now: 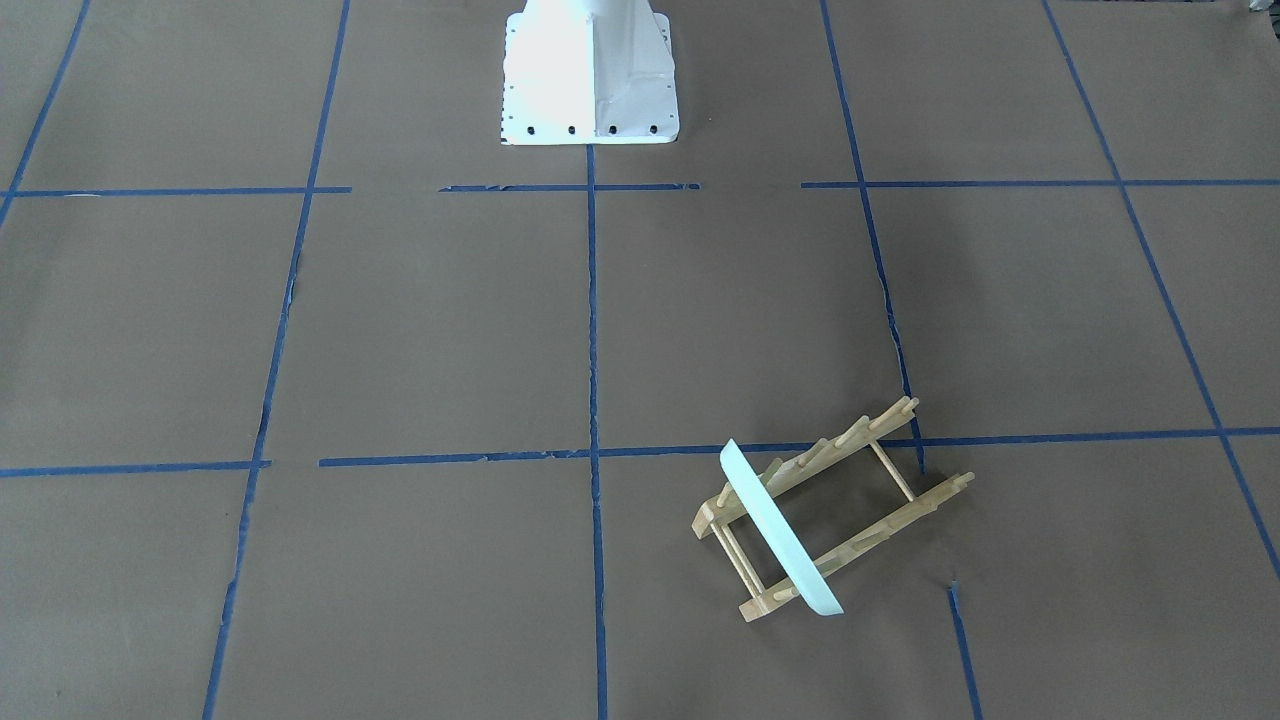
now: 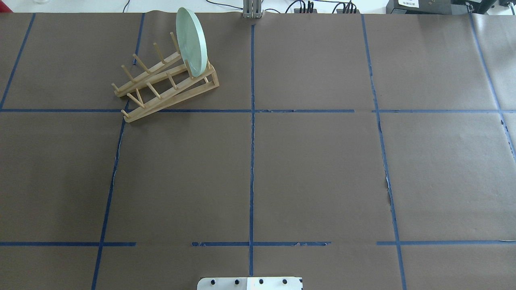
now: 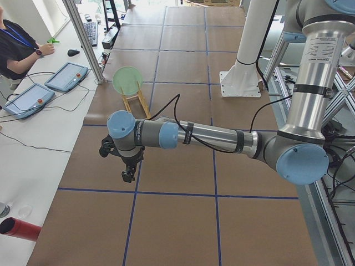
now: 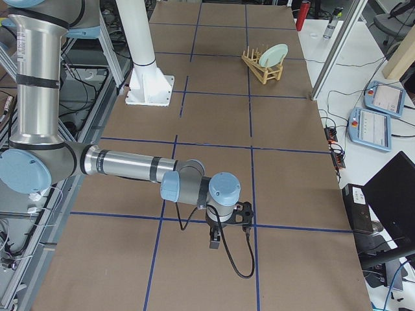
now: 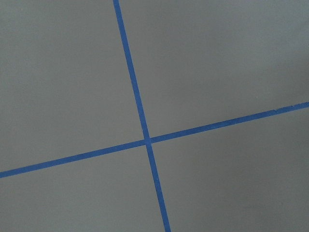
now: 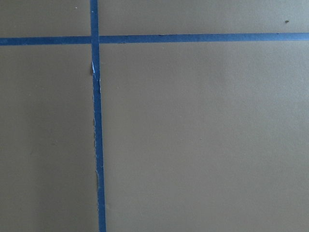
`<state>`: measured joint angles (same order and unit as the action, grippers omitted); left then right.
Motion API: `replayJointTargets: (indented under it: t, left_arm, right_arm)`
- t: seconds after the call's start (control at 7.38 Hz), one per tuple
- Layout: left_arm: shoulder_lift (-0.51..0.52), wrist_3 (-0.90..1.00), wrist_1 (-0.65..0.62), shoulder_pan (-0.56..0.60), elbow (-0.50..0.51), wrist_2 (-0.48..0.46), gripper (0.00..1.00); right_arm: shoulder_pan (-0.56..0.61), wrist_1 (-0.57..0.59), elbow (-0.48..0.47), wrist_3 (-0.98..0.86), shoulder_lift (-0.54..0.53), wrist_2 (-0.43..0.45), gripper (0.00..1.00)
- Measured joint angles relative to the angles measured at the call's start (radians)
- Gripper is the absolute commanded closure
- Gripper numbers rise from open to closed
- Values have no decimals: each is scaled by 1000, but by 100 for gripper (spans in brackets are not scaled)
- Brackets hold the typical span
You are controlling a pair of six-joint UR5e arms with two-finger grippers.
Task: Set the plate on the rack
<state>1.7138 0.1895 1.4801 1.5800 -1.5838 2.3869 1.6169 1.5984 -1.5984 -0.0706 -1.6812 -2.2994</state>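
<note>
The pale mint-green plate stands on edge between the pegs at one end of the light wooden rack, at the table's far left. Both also show in the front-facing view, plate and rack. No gripper touches them. My left gripper hangs over bare table at the left end, far from the rack. My right gripper hangs over bare table at the right end. I cannot tell whether either is open or shut. Both wrist views show only brown paper and blue tape.
A white post stands at the table's near edge. An operator sits beside two teach pendants on a side bench. A red cylinder lies there too. Blue tape lines grid the brown table cover.
</note>
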Motion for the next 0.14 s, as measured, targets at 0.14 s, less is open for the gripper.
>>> replayJointTargets:
  t: [0.14]
  left_arm:
    - [0, 0, 0, 0, 0, 0, 0]
  right_arm:
    - [0, 0, 0, 0, 0, 0, 0]
